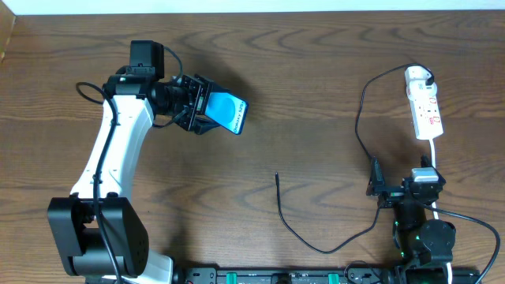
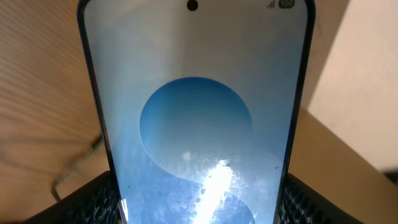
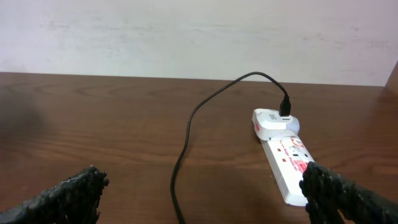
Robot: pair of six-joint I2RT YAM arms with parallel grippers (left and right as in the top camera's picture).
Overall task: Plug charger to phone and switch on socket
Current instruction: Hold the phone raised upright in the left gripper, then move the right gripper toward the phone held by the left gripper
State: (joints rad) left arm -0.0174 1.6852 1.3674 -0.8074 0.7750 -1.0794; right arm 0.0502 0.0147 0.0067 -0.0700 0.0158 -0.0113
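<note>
Upper left of the overhead frame: left gripper (image 1: 211, 110) is clamping the phone (image 1: 230, 113) by one short end, seemingly holding it off the table (image 1: 316, 95), lit screen facing up. Phone's long axis is running left to right across the frame, dipping slightly, free end pointing toward frame centre. Left wrist view is showing the camera hole at the gripped end, so the port edge is probably sitting at the free end; cannot confirm. Charger (image 1: 277, 185) is lying on the table, tip at frame centre, below and right of the phone, well apart from it, pointing up-frame. Its cable is trailing down, looping near the lower edge, then climbing to its white plug (image 1: 418, 76), seated in the socket (image 1: 426, 106) at upper right. Right gripper (image 1: 402, 175), lower right, is standing wide apart, gripping nothing, facing the socket. Tip is lying to its left in frame. Since the right hand is the free one, the fetch is likely falling to it.
</note>
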